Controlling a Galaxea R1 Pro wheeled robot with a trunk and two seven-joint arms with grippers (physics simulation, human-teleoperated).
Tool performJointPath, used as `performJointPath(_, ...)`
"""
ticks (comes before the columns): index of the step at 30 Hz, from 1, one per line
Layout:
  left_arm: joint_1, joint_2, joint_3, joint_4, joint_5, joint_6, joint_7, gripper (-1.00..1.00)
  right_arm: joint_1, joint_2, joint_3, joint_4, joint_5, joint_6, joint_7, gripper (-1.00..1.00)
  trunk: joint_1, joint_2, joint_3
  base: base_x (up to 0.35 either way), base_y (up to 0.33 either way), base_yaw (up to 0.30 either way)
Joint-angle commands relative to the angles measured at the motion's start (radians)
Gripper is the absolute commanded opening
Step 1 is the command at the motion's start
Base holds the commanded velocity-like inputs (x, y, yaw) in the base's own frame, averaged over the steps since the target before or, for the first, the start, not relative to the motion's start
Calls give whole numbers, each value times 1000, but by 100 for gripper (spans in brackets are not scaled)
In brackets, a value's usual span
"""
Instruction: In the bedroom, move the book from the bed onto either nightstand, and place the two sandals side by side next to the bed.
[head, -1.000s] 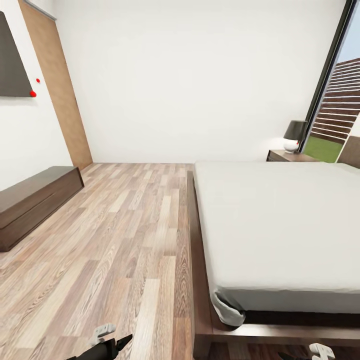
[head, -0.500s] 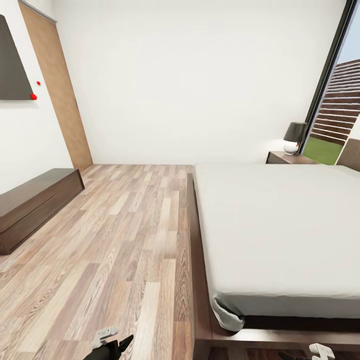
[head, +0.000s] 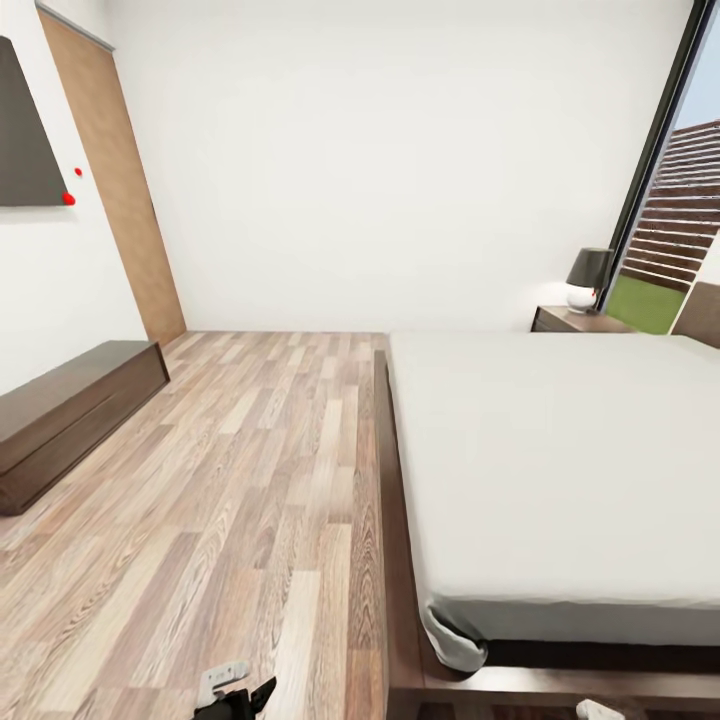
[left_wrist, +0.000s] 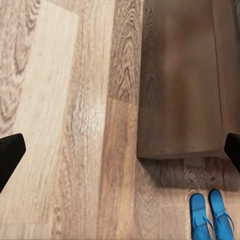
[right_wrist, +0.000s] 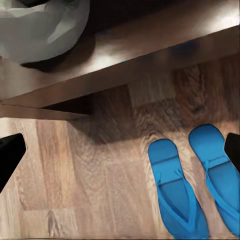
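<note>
Here the two bright blue flat flip-flops (right_wrist: 195, 187) lie side by side, long axes parallel, on the wood-plank floor (head: 230, 480) just beside the dark brown wooden bed frame's (right_wrist: 125, 57) near corner. Both claws stand released.

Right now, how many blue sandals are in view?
2. One sandal lies on the wood floor by the bed frame's corner; the other sandal lies right beside it, parallel.

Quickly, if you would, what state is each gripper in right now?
Left gripper: jaws open, holding nothing, over the wood floor.
Right gripper: jaws open, empty, above the two sandals.
</note>
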Motion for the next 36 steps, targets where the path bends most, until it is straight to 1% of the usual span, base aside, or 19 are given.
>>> performJointPath(1,-1,0,-2,2,9,-1,-3,100,-1,18,-7,2,2,-1,-13,100,-4,7,2,0,0,0)
performJointPath(3,-1,-1,-2,2,9,-2,-1,100,-1,36,-6,2,3,-3,-27,100,-12,21,9,0,0,0)
performJointPath(5,-1,-2,-2,3,9,-3,0,100,-1,46,-5,3,3,-4,-34,100,-19,35,15,0,0,0)
performJointPath(8,-1,-2,-2,8,11,-3,0,100,-1,54,-5,3,3,-5,-39,100,-31,56,24,0,0,0)
performJointPath(13,0,-1,-1,72,10,-8,1,100,-1,57,-6,3,2,-5,-40,100,-50,91,40,0,0,0)
performJointPath(14,0,0,-1,87,9,-15,1,100,-1,57,-6,3,2,-5,-40,100,-54,98,43,0,0,0)
performJointPath(17,1,0,-2,109,9,-66,0,100,-1,57,-7,21,1,-6,-40,100,-65,119,52,0,0,0)
performJointPath(21,1,2,-1,115,9,-93,-1,100,0,57,-8,90,1,-6,-40,100,-81,147,65,0,0,0)
performJointPath(25,1,2,-2,117,10,-102,0,100,0,57,-7,153,2,-7,-40,100,-96,175,78,0,0,0)
performJointPath(36,1,0,-2,118,9,-104,1,100,0,57,-8,166,-1,-7,-40,100,-138,252,112,0,0,0)
